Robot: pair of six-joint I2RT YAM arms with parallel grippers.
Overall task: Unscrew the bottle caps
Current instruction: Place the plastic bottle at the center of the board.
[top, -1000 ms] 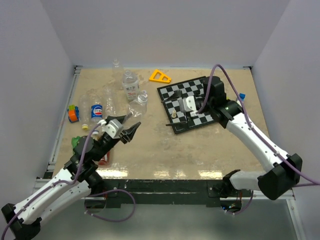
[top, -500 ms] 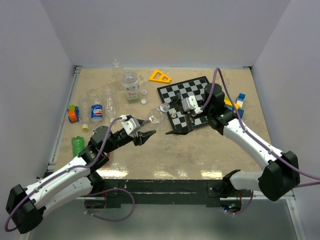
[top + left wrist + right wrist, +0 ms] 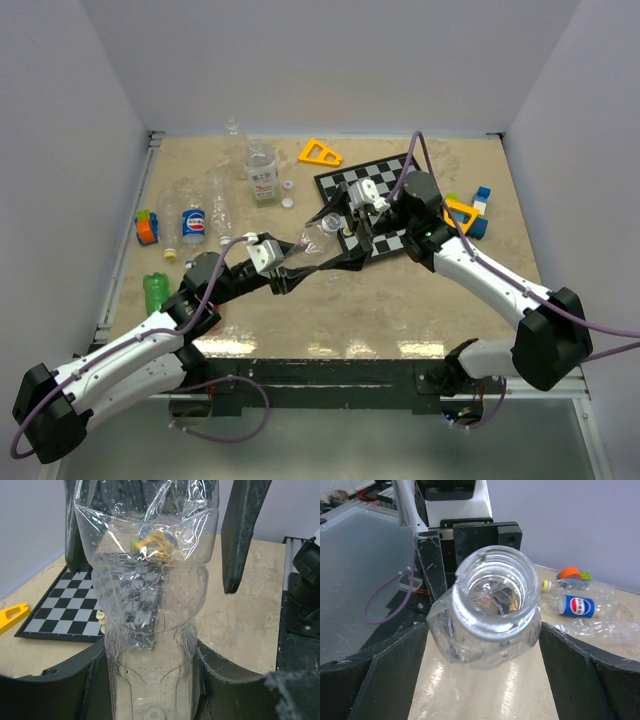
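Clear bottle (image 3: 312, 243) in the air, mouth bare, no cap on it.
The left gripper (image 3: 290, 265) pinches its thin, crumpled body above the table (image 3: 400, 310); the right gripper (image 3: 335, 238) stands spread around the neck. Light, soft and slippery, it likely crushes; the stiff neck looks the safer hold.

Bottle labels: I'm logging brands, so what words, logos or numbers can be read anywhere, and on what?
No word or number can be read.
Blue-label bottle: a round red, white and blue emblem; any lettering is blurred.
White-label bottle: print too small to read.
The clear bottle nearest the right wrist camera: no label.
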